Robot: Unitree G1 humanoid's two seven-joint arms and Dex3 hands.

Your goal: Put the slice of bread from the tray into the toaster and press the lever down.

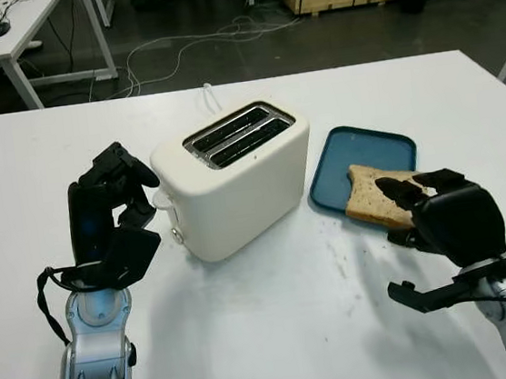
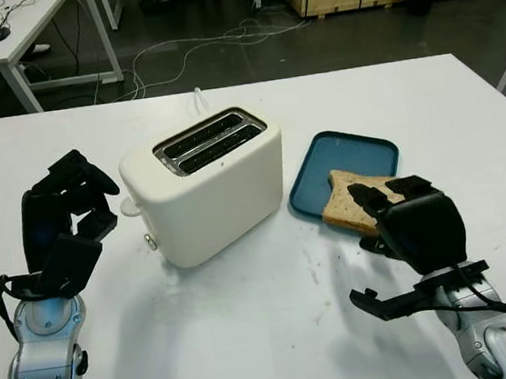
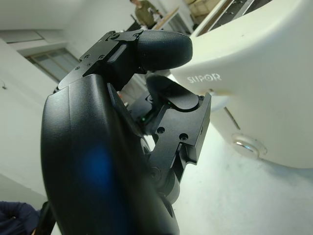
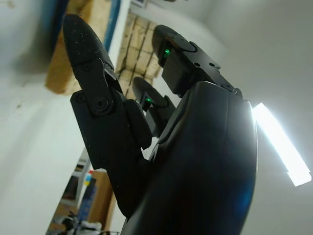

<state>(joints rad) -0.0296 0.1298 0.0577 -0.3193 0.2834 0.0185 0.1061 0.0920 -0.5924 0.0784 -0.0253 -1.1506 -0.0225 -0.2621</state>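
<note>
A cream two-slot toaster (image 1: 233,178) stands near the middle of the white table (image 1: 278,333), both slots empty. Its lever (image 1: 159,198) sits on the end face turned toward the robot's left side, in the raised position. To the toaster's right lies a blue tray (image 1: 363,151) with one slice of bread (image 1: 374,196) on it; the slice's near edge overhangs the tray rim toward the robot.

The right hand (image 1: 438,209) is at the near edge of the slice, fingers (image 1: 400,193) reaching over the bread. They have not closed on it; the slice lies on the tray, not lifted.

The left hand (image 1: 114,210) is raised just beside the toaster's lever end, fingers curled, holding nothing and apart from the lever.
</note>
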